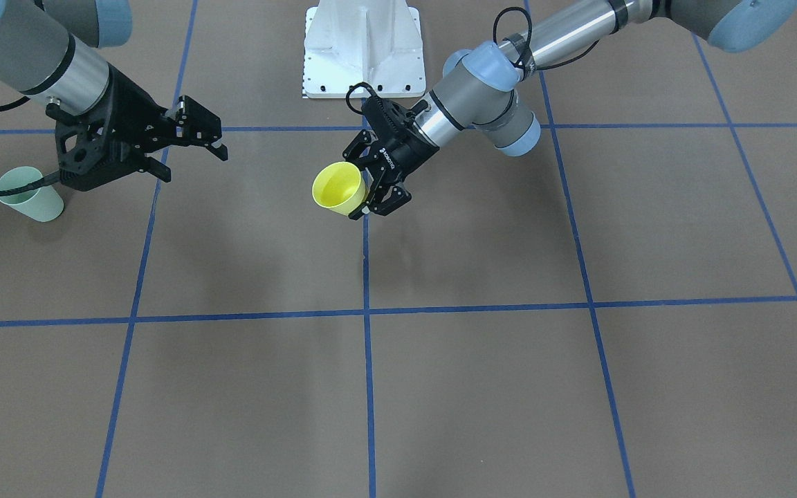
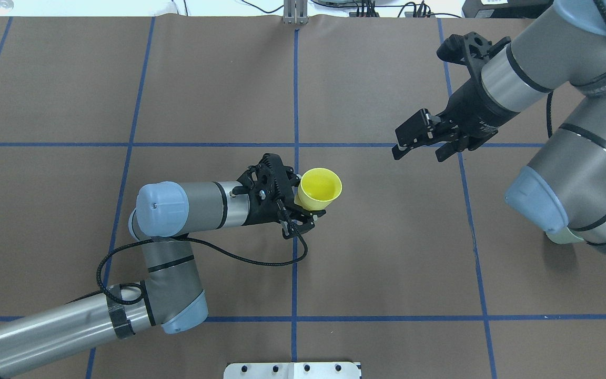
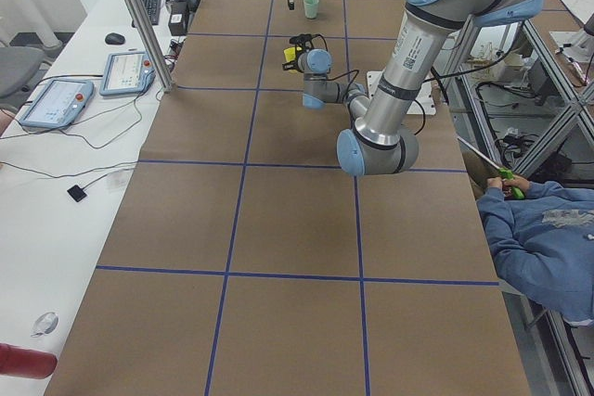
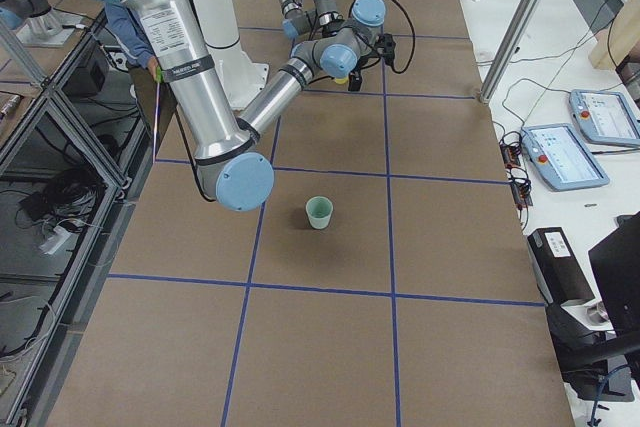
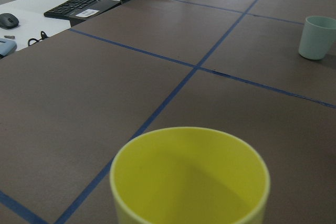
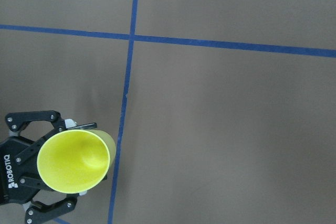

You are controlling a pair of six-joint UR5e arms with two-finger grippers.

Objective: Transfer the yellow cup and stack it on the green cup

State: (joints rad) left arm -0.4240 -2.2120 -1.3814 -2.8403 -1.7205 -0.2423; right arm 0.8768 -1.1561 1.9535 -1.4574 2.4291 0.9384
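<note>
- While the left gripper (image 2: pixel 303 199) clamps the yellow cup (image 2: pixel 320 188) by its wall, upright and lifted over mid-table, the rim is free, probably for a handover.
- Right gripper (image 1: pixel 193 164) hangs wide and empty between the cups.
- Green cup (image 1: pixel 28 195) stands well apart on the table, under the right arm (image 1: pixel 39 62), which passes high above it.

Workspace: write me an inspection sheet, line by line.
Surface: brown table with a blue tape grid.
Job's things: yellow cup held above the table, mouth up; green cup upright on the table, well apart.
Clutter: nothing seen.
Grippers: left gripper shut on the yellow cup; right gripper open, empty.
Cables: black cable loops from the left wrist.
Surroundings: pendants, keyboard, person.
</note>
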